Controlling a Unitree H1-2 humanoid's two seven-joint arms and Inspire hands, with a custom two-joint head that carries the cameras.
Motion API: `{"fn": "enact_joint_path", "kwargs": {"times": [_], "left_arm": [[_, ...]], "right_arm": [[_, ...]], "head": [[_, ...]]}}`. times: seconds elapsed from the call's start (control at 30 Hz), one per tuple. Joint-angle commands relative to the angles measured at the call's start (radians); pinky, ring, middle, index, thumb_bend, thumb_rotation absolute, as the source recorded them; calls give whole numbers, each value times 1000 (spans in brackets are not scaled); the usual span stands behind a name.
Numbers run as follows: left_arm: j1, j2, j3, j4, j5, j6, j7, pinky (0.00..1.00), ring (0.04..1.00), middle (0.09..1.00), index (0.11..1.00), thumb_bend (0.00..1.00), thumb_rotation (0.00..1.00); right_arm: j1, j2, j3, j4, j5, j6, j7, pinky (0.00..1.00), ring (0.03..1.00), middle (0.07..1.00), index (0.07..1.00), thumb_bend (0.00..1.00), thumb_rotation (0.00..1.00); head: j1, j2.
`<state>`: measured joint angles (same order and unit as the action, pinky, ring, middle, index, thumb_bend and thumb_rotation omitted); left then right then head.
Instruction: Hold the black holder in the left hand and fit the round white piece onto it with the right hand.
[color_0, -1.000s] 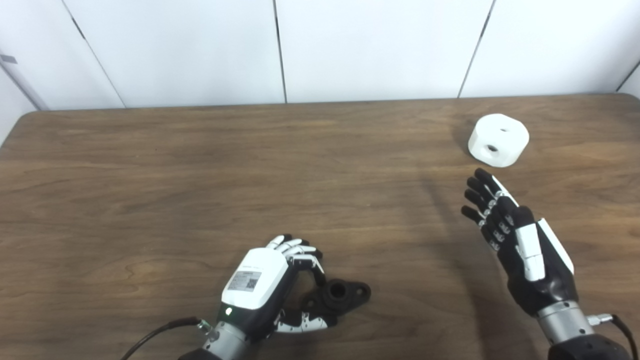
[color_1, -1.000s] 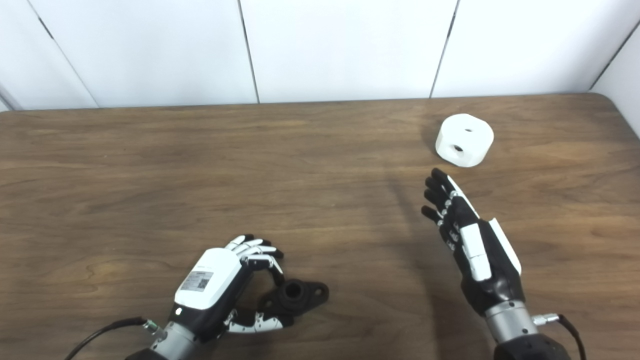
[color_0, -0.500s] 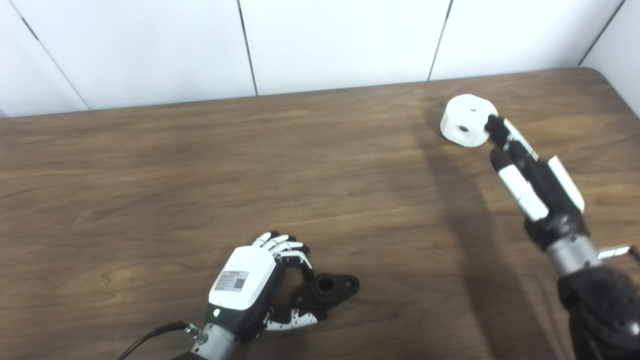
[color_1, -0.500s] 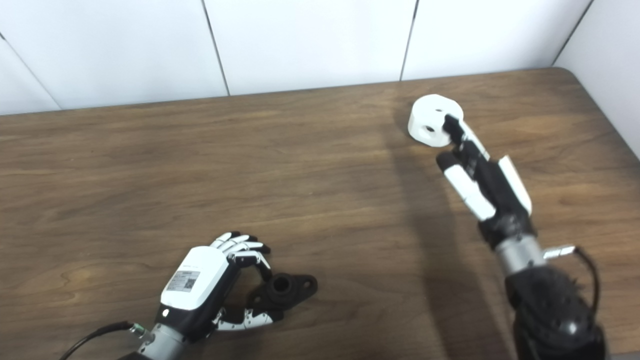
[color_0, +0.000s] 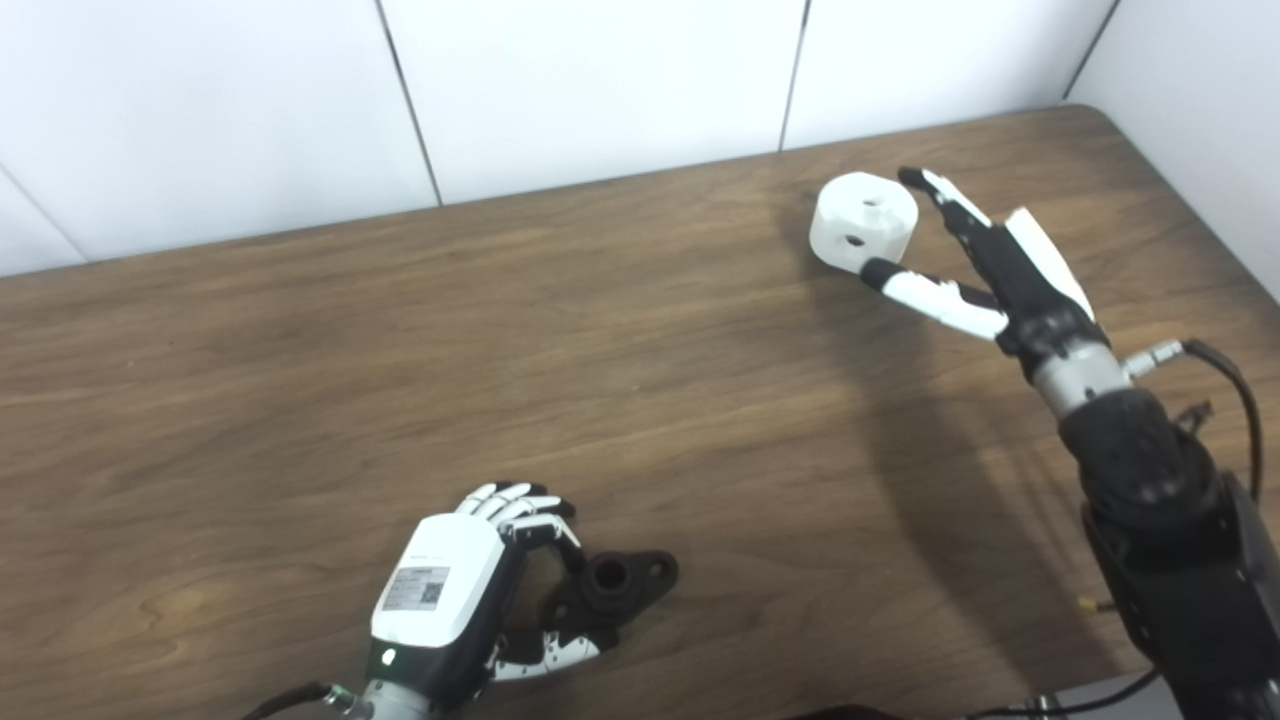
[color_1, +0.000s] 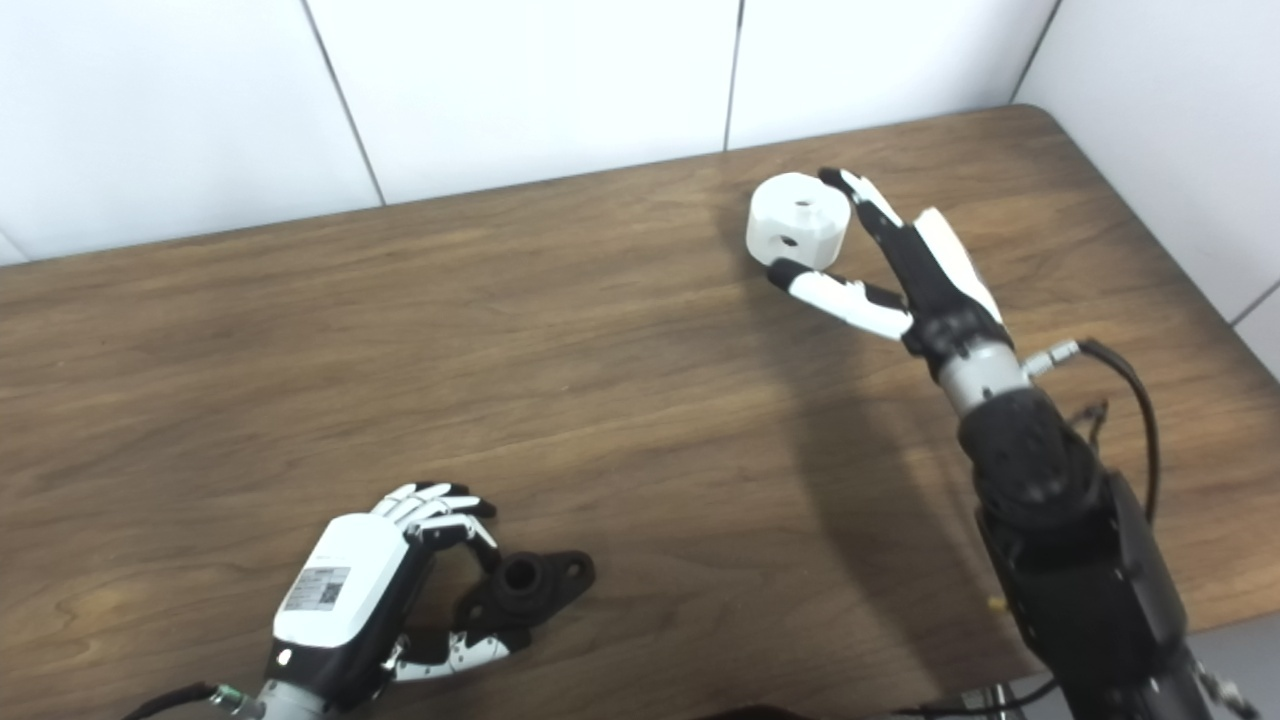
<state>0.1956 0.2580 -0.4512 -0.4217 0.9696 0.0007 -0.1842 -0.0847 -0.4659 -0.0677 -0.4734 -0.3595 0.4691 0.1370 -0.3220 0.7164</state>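
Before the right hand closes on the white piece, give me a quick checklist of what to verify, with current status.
1. Right hand open, fingers and thumb either side of the round white piece: ok.
2. Piece lying on the table, not lifted: ok.
3. Fingers touching the piece: cannot tell.
4. Left hand curled around the black holder: ok.
5. Holder lifted off the table: not ok, it looks to be resting there.
6. Holder's centre hole unobstructed: ok.

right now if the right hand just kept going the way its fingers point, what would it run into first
The round white piece: the right hand is open, fingers on its far right side and thumb at its near side, so it sits in the gap. Whether they already touch is unclear. Beyond it lie bare table and wall.
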Motion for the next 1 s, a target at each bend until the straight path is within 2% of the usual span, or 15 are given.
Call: {"fn": "enact_joint_path", "kwargs": {"times": [0.0, 0.2, 0.4, 0.53, 0.73, 0.97], "left_arm": [[19, 26, 3, 35, -2, -13, -19, 889, 835, 754, 487, 517, 56], [27, 45, 26, 39, -34, -35, -17, 895, 832, 752, 488, 516, 55], [35, 57, 38, 29, -46, -45, -26, 891, 828, 749, 488, 516, 54], [38, 64, 44, 24, -56, -57, -29, 888, 828, 751, 488, 516, 53], [42, 61, 52, 9, -62, -42, -49, 892, 833, 753, 488, 516, 52], [48, 55, 56, 3, -60, -48, -56, 882, 827, 749, 487, 516, 52]], "right_arm": [[-67, -28, -9, 9, -68, 0, 24, 999, 1000, 994, 953, 746, 685], [-186, -26, -10, 135, -186, 1, 100, 968, 1000, 1000, 957, 750, 608], [-262, -22, 4, 253, -236, 0, 102, 963, 1000, 1000, 960, 749, 566], [-317, -51, 41, 331, -279, 0, 126, 955, 1000, 1000, 962, 747, 582], [-377, -72, 72, 411, -339, 0, 180, 947, 1000, 1000, 955, 760, 568], [-404, -77, 88, 465, -396, 0, 233, 944, 1000, 996, 931, 799, 510]], "head": [[-33, -1], [-83, -15], [-110, -15], [-127, -15], [-129, -24], [-114, -40]]}}
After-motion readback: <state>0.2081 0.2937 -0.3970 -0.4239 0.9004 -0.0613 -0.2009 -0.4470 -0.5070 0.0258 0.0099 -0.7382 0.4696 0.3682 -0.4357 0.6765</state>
